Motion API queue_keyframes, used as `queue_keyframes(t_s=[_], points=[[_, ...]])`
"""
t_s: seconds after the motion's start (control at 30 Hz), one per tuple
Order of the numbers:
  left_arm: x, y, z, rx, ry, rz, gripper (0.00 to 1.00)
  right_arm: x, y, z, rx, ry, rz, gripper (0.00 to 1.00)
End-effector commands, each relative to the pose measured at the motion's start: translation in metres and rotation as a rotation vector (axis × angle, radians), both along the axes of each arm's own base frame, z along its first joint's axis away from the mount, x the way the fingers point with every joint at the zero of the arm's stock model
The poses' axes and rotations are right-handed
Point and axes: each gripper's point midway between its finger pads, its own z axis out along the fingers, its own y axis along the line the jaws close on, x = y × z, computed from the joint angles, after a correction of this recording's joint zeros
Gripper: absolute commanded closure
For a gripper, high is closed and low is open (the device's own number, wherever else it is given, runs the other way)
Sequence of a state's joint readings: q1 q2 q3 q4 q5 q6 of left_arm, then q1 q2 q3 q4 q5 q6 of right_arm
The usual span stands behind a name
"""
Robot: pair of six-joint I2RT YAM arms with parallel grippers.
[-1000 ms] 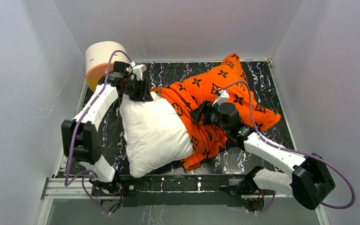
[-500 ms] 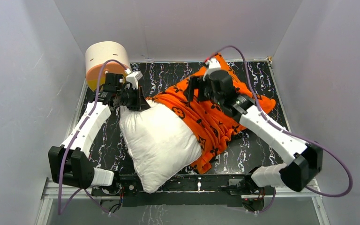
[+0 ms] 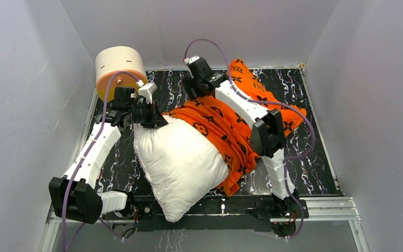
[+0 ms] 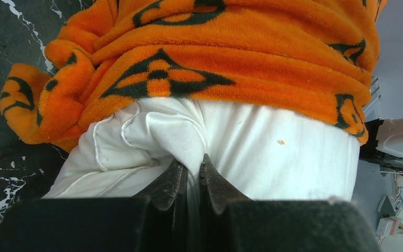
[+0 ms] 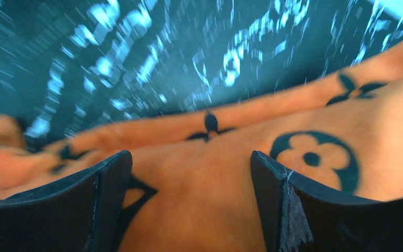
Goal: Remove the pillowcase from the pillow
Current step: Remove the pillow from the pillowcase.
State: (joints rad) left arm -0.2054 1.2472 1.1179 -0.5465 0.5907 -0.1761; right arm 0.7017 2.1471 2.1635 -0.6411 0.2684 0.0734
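The white pillow [image 3: 181, 163] lies tilted on the floor, its near-left half bare. The orange pillowcase [image 3: 225, 131] with black motifs still covers its far-right part and trails toward the back right. My left gripper [image 3: 154, 118] is shut on the pillow's far-left corner; in the left wrist view its fingers [image 4: 174, 178] pinch a fold of the white pillow [image 4: 273, 152] just below the pillowcase [image 4: 215, 68] hem. My right gripper [image 3: 190, 92] hovers over the pillowcase's far edge. In its wrist view, blurred by motion, that gripper [image 5: 191, 163] stands open, with only the pillowcase [image 5: 204, 205] beneath it.
A cream-and-orange cylinder [image 3: 118, 71] stands in the back left corner, just behind the left arm. The black marbled floor [image 3: 304, 157] is walled in by white panels on three sides. The right arm stretches across the pillowcase from the near right.
The left gripper shut on the pillow's corner and drew up and slightly toward the near side. The right gripper opened wider and swung from the pillowcase's middle to its far-left edge.
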Motion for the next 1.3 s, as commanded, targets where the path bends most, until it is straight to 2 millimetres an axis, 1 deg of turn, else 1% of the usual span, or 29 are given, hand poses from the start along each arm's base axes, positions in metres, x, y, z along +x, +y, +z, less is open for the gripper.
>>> queue_keyframes(t_s=[0.0,0.03,0.07,0.1,0.17,0.23,0.27,0.3,0.37,0.43,0.57,0.67,0.8,0.9,0.97,1.0,1.03,1.07,1.17,1.23,1.27], points=[[-0.017,-0.008,0.019,-0.057,-0.04,-0.05,1.0,-0.007,-0.045,-0.055,-0.303,0.094,-0.041,0.16],[-0.017,-0.007,0.018,-0.05,-0.038,-0.044,1.0,-0.006,-0.053,-0.058,-0.342,0.079,-0.058,0.21],[-0.016,-0.005,0.017,-0.044,-0.04,-0.036,1.0,-0.001,-0.062,-0.057,-0.373,0.049,-0.092,0.33],[-0.016,-0.004,0.016,-0.037,-0.039,-0.026,1.0,0.005,-0.069,-0.05,-0.381,0.004,-0.13,0.42],[-0.015,-0.001,0.014,-0.024,-0.036,-0.01,1.0,0.011,-0.082,-0.041,-0.395,-0.045,-0.176,0.62],[-0.014,0.002,0.011,-0.008,-0.032,0.01,1.0,0.017,-0.095,-0.029,-0.387,-0.081,-0.219,0.77],[-0.013,0.003,0.01,-0.002,-0.03,0.02,1.0,0.021,-0.102,-0.022,-0.383,-0.101,-0.242,0.82],[-0.013,0.005,0.009,0.007,-0.031,0.028,1.0,0.024,-0.11,-0.017,-0.385,-0.119,-0.272,0.83],[-0.011,0.008,0.006,0.024,-0.029,0.045,1.0,0.032,-0.128,-0.005,-0.388,-0.15,-0.331,0.91],[-0.012,0.01,0.005,0.036,-0.029,0.054,1.0,0.04,-0.148,0.005,-0.382,-0.172,-0.392,0.95],[-0.013,0.016,0.002,0.065,-0.028,0.072,1.0,0.053,-0.189,0.026,-0.327,-0.191,-0.509,0.95],[-0.014,0.018,-0.001,0.076,-0.025,0.076,1.0,0.058,-0.215,0.039,-0.284,-0.196,-0.562,0.97],[-0.013,0.019,-0.002,0.086,-0.028,0.08,1.0,0.058,-0.236,0.059,-0.224,-0.22,-0.627,0.98],[-0.012,0.021,-0.001,0.095,-0.031,0.081,1.0,0.06,-0.247,0.073,-0.183,-0.238,-0.659,0.97],[-0.012,0.022,-0.002,0.102,-0.032,0.083,1.0,0.059,-0.246,0.081,-0.14,-0.234,-0.65,0.97],[-0.012,0.022,-0.002,0.104,-0.036,0.084,1.0,0.056,-0.238,0.083,-0.106,-0.211,-0.614,0.96],[-0.012,0.022,-0.002,0.106,-0.038,0.084,1.0,0.053,-0.226,0.085,-0.05,-0.185,-0.563,0.94],[-0.012,0.022,-0.002,0.105,-0.039,0.082,1.0,0.049,-0.209,0.084,0.014,-0.151,-0.49,0.91],[-0.011,0.02,-0.002,0.096,-0.044,0.065,1.0,0.028,-0.156,0.087,0.218,-0.055,-0.259,0.82],[-0.01,0.018,-0.002,0.091,-0.045,0.055,1.0,0.013,-0.124,0.088,0.337,0.009,-0.126,0.77],[-0.009,0.017,-0.002,0.09,-0.046,0.054,1.0,0.007,-0.112,0.09,0.367,0.034,-0.08,0.74]])
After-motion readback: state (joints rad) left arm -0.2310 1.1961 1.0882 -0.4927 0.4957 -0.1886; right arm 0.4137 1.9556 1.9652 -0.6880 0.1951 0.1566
